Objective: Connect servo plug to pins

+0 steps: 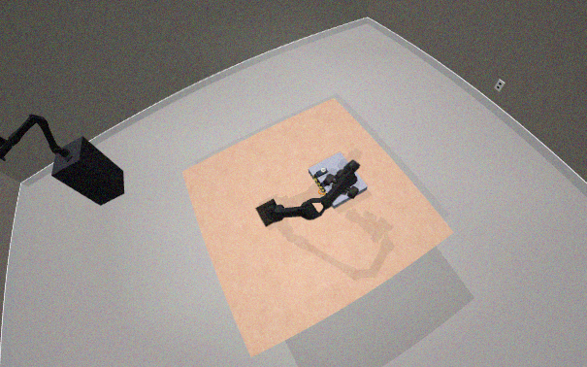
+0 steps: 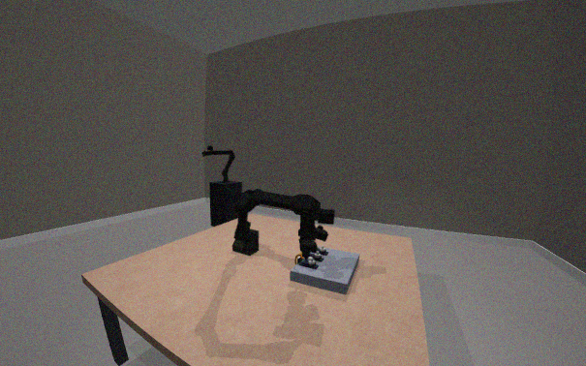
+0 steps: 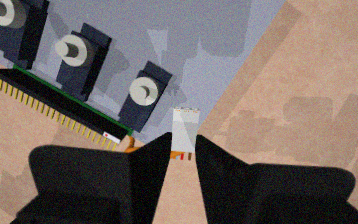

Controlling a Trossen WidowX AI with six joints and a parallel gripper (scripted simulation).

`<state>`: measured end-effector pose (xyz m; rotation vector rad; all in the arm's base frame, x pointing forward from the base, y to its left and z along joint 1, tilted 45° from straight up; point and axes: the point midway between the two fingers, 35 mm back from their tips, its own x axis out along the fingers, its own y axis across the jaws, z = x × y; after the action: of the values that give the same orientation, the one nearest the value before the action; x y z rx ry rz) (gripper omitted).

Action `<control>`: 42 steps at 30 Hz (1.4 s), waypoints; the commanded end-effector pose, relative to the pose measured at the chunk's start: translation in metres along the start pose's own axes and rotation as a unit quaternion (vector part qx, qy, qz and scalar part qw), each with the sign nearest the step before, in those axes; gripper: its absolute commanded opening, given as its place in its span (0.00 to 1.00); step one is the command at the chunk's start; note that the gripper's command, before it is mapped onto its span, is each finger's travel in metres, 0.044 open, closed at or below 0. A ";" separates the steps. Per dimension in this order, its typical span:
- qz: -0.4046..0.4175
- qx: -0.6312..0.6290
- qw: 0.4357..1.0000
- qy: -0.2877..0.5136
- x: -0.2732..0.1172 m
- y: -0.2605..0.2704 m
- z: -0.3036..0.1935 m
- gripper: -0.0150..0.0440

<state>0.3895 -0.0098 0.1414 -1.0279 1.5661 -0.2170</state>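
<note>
- Tool (image 1: 330, 180) (image 2: 307, 256) (image 3: 183, 138) — two dark fingertips, pinching the white servo plug by the sides at its wire end.
- Plug (image 3: 185, 131) — pale, flat, oblong; in the wrist view it shows over the corner of the holder, beside the nearest servo, apart from the pins.
- Lead — orange, red and brown wires (image 3: 181, 156) leaving the plug's rear between the fingers.
- Holder (image 1: 350, 197) (image 2: 323, 286) (image 3: 220, 65) — blue-grey slab on the worktop (image 1: 239, 272) (image 2: 161, 290) (image 3: 300, 70), carrying three dark servos.
- Pin row (image 3: 55, 116) — thin, gold-coloured; white band with red dot (image 3: 111, 137) near one end.
- Handling, as judged — very light, stiff, smooth-walled housing, liable to pivot under a low grip; lead soft and springy, pins easily bent. Best held by both long side walls, square, mouth left free; never by the wires.
</note>
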 end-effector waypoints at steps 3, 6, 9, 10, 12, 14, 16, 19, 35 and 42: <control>0.003 0.026 1.000 -0.001 -0.006 0.014 -0.009 0.25; 0.004 0.043 0.999 -0.001 -0.007 0.024 -0.015 0.25; 0.005 0.061 0.998 -0.001 -0.008 0.033 -0.021 0.25; 0.005 0.066 0.998 -0.001 -0.009 0.036 -0.023 0.25; 0.005 0.078 0.997 -0.001 -0.009 0.042 -0.028 0.25; 0.006 0.090 0.996 -0.001 -0.010 0.048 -0.033 0.25; 0.006 0.101 0.995 -0.001 -0.010 0.054 -0.037 0.25; 0.006 0.118 0.993 0.000 -0.010 0.063 -0.045 0.25; 0.004 0.211 0.978 0.003 -0.004 0.108 -0.090 0.25; 0.004 0.225 0.974 0.003 0.003 0.115 -0.097 0.25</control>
<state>0.2531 0.0204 0.0968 -0.6831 1.4434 -0.5327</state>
